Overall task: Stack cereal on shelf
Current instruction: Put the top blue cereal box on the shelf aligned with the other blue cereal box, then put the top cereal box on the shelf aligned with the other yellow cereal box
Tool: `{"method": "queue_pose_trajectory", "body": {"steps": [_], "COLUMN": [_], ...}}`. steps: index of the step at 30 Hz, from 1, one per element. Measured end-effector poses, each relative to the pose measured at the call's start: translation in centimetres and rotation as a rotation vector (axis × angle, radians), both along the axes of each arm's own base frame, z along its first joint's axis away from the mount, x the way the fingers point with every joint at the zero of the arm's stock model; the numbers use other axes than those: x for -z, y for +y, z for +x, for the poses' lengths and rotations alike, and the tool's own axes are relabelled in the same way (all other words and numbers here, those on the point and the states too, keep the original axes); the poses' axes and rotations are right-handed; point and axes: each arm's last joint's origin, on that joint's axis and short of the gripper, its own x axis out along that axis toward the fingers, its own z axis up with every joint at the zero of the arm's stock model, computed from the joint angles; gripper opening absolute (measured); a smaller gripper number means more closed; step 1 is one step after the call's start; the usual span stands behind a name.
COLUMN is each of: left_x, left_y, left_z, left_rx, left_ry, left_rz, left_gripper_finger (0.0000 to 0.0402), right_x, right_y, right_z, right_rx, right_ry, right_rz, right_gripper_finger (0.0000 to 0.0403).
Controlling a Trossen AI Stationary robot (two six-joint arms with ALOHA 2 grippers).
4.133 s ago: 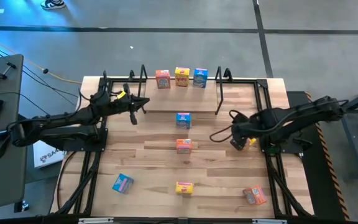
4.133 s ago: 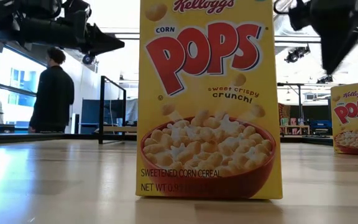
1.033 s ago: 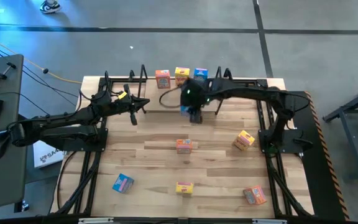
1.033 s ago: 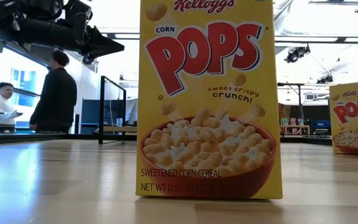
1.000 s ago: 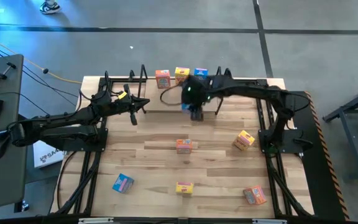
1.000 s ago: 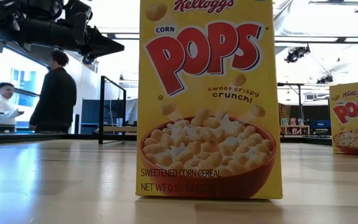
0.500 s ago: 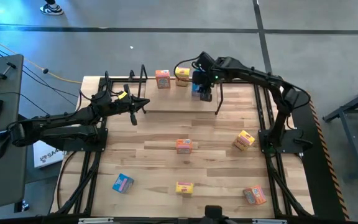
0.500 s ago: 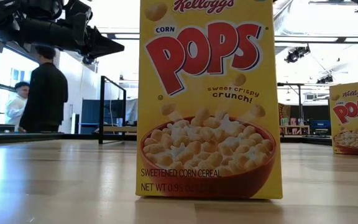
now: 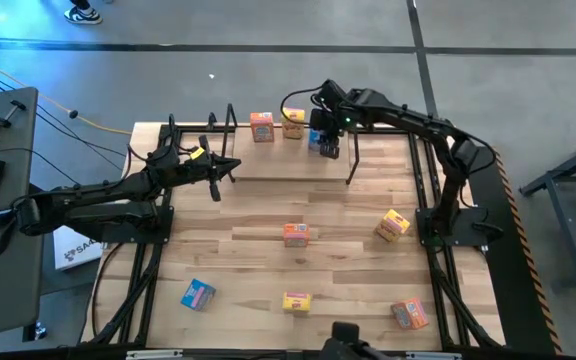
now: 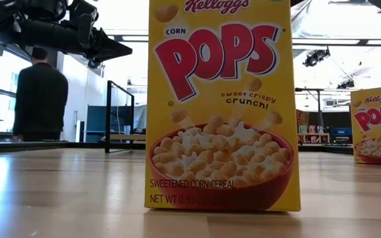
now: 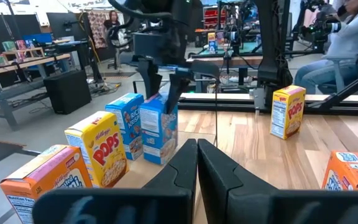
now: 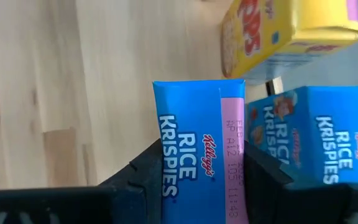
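From above, the right gripper (image 9: 326, 140) reaches to the far edge of the table, clamped on a blue Rice Krispies box (image 9: 318, 145) at the shelf (image 9: 288, 170), just right of the orange box (image 9: 261, 126) and yellow box (image 9: 293, 122) lined up there. The left gripper (image 9: 230, 166) waits at the shelf's left end. Other cereal boxes lie scattered on the near table (image 9: 238, 250).

At table height, a yellow Corn Pops box (image 10: 222, 106) fills the middle, and a person (image 10: 40, 92) stands in the room beyond.

From the left wrist, the left gripper's fingers (image 11: 182, 165) are closed together, empty; the held blue box (image 11: 162, 127) stands beside a second blue box (image 11: 125, 124).

From the right wrist, both fingers (image 12: 140, 168) press the held box (image 12: 197, 155) narrowly at its sides.
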Motion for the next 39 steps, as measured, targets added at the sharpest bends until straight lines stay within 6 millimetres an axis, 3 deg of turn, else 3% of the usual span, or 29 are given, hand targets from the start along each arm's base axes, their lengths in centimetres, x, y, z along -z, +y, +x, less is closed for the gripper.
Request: {"method": "queue_pose_trajectory", "body": {"steps": [11,26,34,39], "left_x": [0.0,0.0,0.0,0.0], "left_y": [0.0,0.0,0.0,0.0], "left_z": [0.0,0.0,0.0,0.0], "left_rx": [-0.001,-0.001,-0.001,-0.001], "left_ry": [-0.001,-0.003,-0.003,-0.003], "left_rz": [-0.002,-0.006,-0.006,-0.006], "left_gripper_finger": [0.0005,0.0005,0.0005,0.0005], "right_x": [0.0,-0.5,-3.8,-5.3], "right_y": [-0.4,-0.5,2.4,4.7], "right_z": [-0.3,-0.1,-0.7,-1.9], "right_rx": [0.026,0.045,0.024,0.065], "right_ry": [0.017,-0.002,-0.018,0.053], "right_rz": [-0.017,-0.086,-0.186,-0.223], "right_gripper_finger": [0.0148,0.0237,0.0236,0.0187]}}
